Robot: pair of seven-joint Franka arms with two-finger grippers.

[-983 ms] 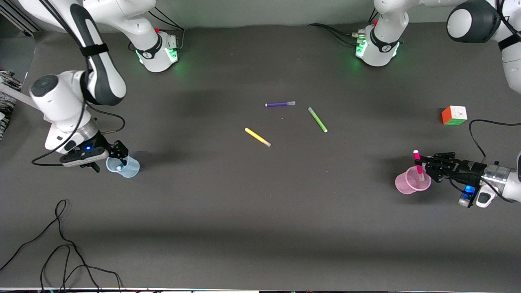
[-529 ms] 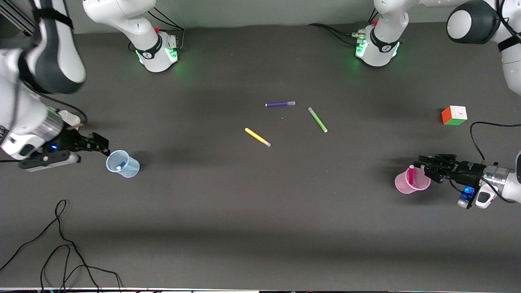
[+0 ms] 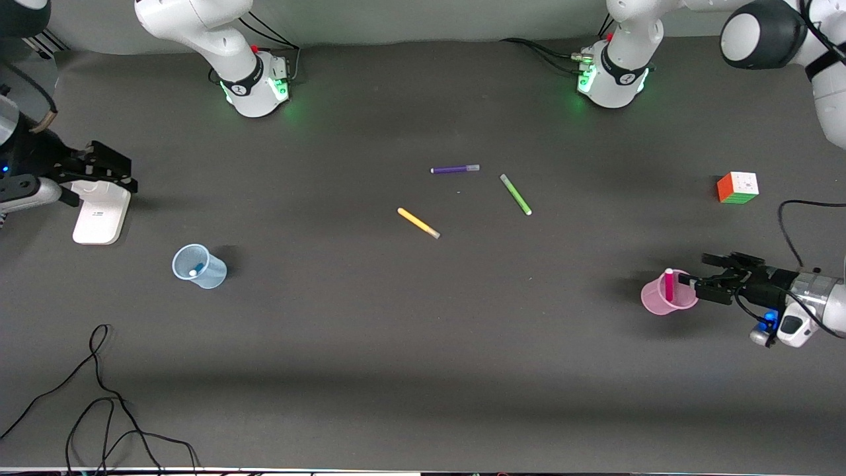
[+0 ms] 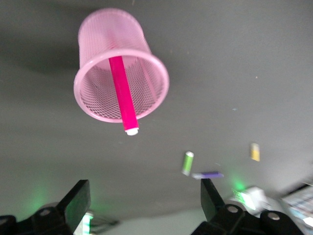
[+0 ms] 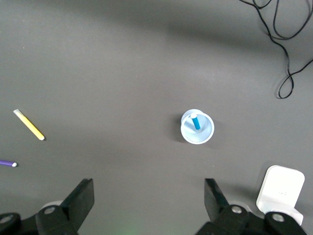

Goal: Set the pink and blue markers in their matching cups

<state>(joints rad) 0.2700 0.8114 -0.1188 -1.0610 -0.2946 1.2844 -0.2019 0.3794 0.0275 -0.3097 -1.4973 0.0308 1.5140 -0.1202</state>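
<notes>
The pale blue cup (image 3: 201, 268) stands near the right arm's end of the table with the blue marker (image 3: 193, 271) inside it. Both show in the right wrist view, the cup (image 5: 197, 132) and the marker (image 5: 195, 121). My right gripper (image 3: 115, 168) is open and empty, in the air over a white flat device. The pale pink cup (image 3: 657, 301) stands near the left arm's end with the pink marker (image 3: 669, 285) leaning inside it, cap end out. My left gripper (image 3: 704, 274) is open and empty beside the pink cup (image 4: 142, 68), apart from the marker (image 4: 122, 93).
Yellow (image 3: 418, 223), green (image 3: 515, 194) and purple (image 3: 455, 169) markers lie mid-table. A colour cube (image 3: 737, 187) sits near the left arm's end. The white flat device (image 3: 99, 215) lies near the right arm's end. Black cables (image 3: 99, 396) trail at the front corner there.
My right gripper has left the blue cup and risen toward the table's end. My left gripper has let go of the pink marker, which dropped into the pink cup, and drawn back.
</notes>
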